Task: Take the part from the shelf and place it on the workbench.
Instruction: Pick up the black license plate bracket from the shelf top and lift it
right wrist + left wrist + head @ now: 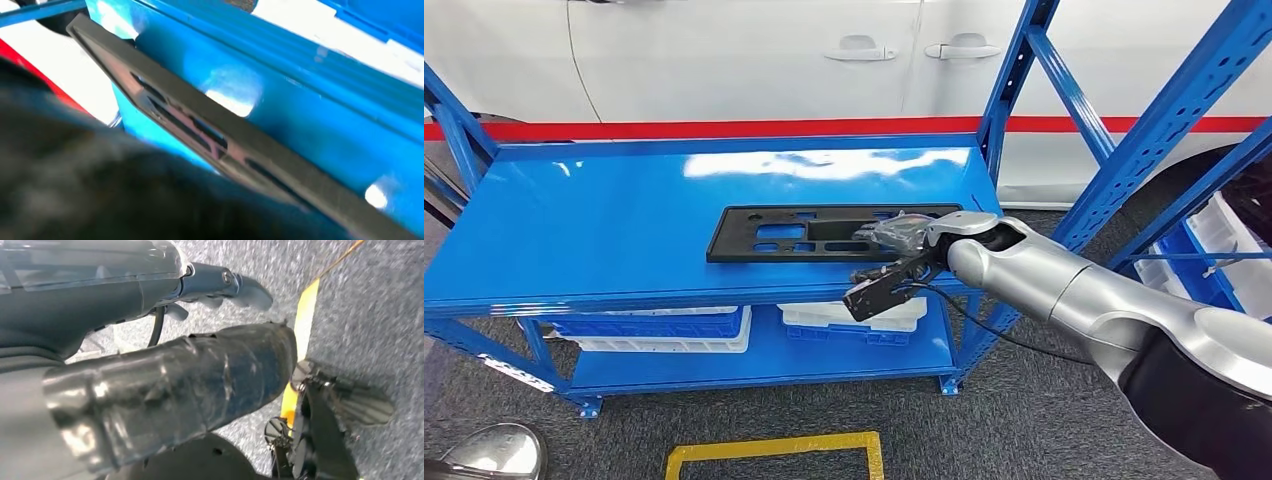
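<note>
Plainly, from the head view the part, a flat black plate with cut-out windows, lies flat on the top board of the blue shelf, toward the board's front edge and right of its middle. The right robot hand sits at the part's right end, its pale fingers lying over the plate; whether they are clamped on it or merely resting there I cannot tell from here. A plate this thin, lying flush on the board, gives little room for anything to get under it, so my judgement is that a lift could begin with a poor hold, and the long free end would then droop or swing and pull the part loose. The blue upright just behind the part's right end is another hazard: a raised plate could knock it.

From the left wrist view, the left robot hand hangs over grey carpet with a yellow floor line beside it. Its fingers hold nothing and look loosely spread, well away from the shelf, so it could not steady a slipping part.

From the right wrist view, the part runs edge-on and blurred against the shelf. The dark mass in the foreground hides the contact, so the hold cannot be confirmed.
</note>
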